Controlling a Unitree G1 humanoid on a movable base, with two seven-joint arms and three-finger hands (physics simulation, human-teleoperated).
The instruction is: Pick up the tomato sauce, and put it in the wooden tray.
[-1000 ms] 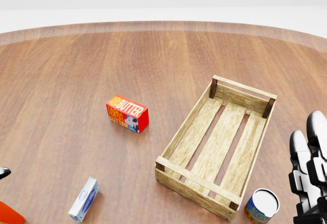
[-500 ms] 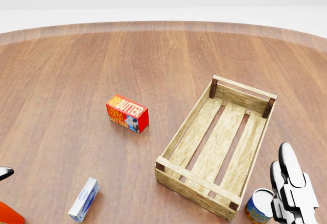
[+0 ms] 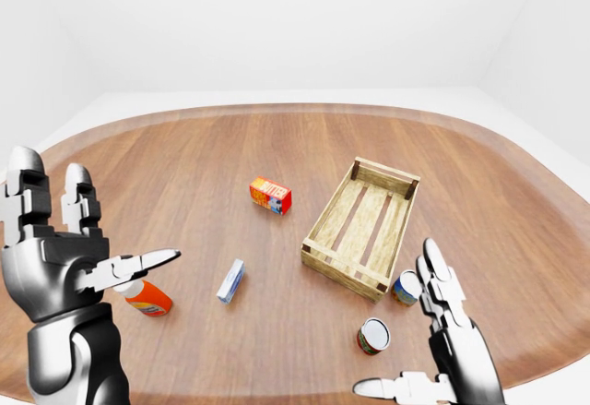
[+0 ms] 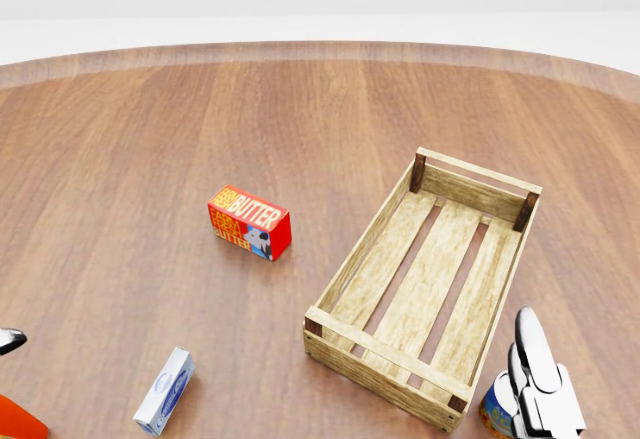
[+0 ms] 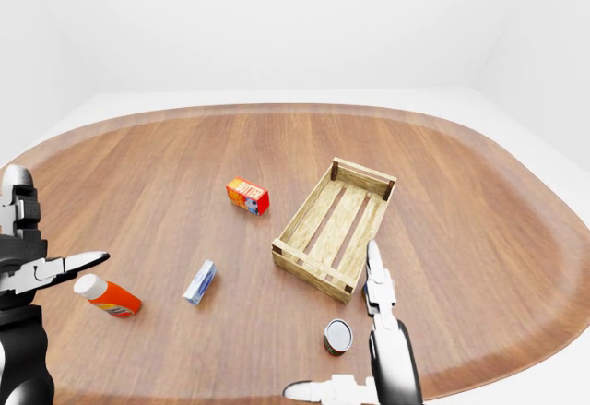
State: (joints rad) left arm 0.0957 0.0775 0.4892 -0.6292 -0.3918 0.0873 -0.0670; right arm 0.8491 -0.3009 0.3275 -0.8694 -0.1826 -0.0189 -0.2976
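The tomato sauce, a red can with a pale lid point(image 3: 373, 336), lies on the round wooden table below the wooden tray point(image 3: 343, 271) in the left-eye view. The slatted tray holds nothing. My right hand point(image 3: 406, 327) is open with fingers straight, just right of the can and not touching it. In the head view its fingers point(image 4: 535, 379) stand over a blue-and-orange can point(image 4: 492, 414) at the tray's lower right corner. My left hand point(image 3: 97, 225) is open and empty, raised at the far left.
A red butter box point(image 4: 250, 222) lies left of the tray. A small blue-and-white box point(image 3: 230, 280) and an orange bottle with a white cap point(image 3: 147, 299) lie at lower left. The table's rim point(image 3: 277, 108) curves along the top.
In the head view my right hand has moved left and down from the right edge, and now covers part of the blue-and-orange can. The objects and the camera have not moved.
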